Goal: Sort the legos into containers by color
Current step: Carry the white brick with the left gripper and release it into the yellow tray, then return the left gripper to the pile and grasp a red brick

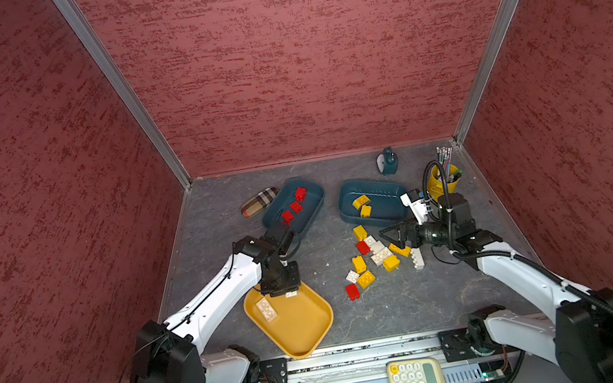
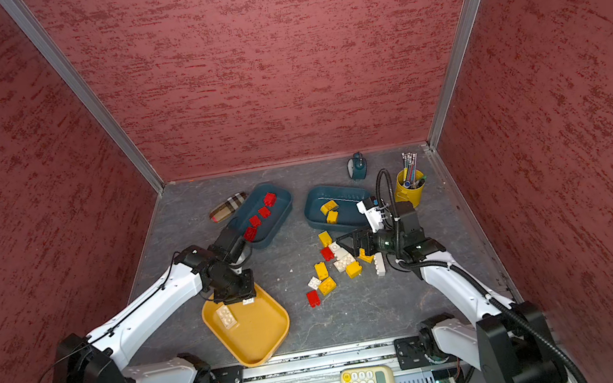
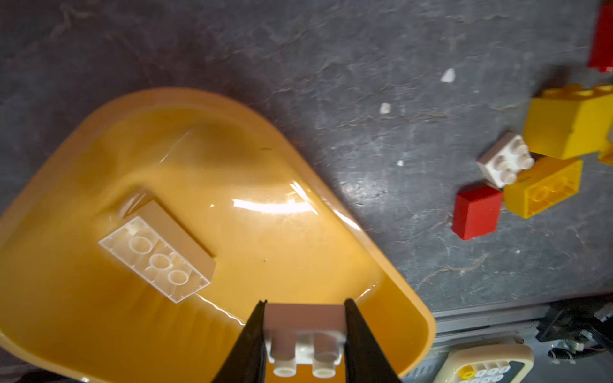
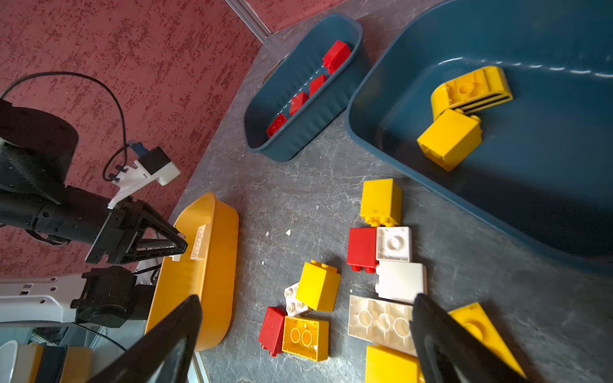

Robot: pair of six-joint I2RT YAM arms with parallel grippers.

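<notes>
A white lego (image 3: 303, 331) is clamped in the left end effector (image 3: 305, 301) over the far edge of the mustard container (image 3: 212, 94); the right end effector (image 4: 307, 297) is spread wide above loose legos (image 4: 401, 282).

Three trays (image 1: 301, 324), six red bricks (image 1: 352, 291), seven yellow bricks (image 1: 360, 232), seven white bricks (image 1: 417, 258).

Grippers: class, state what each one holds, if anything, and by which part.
The left gripper is shut on a small white brick, clamped across its two opposite side walls, over the mustard tray. The right gripper stands open, holding nothing.
</notes>
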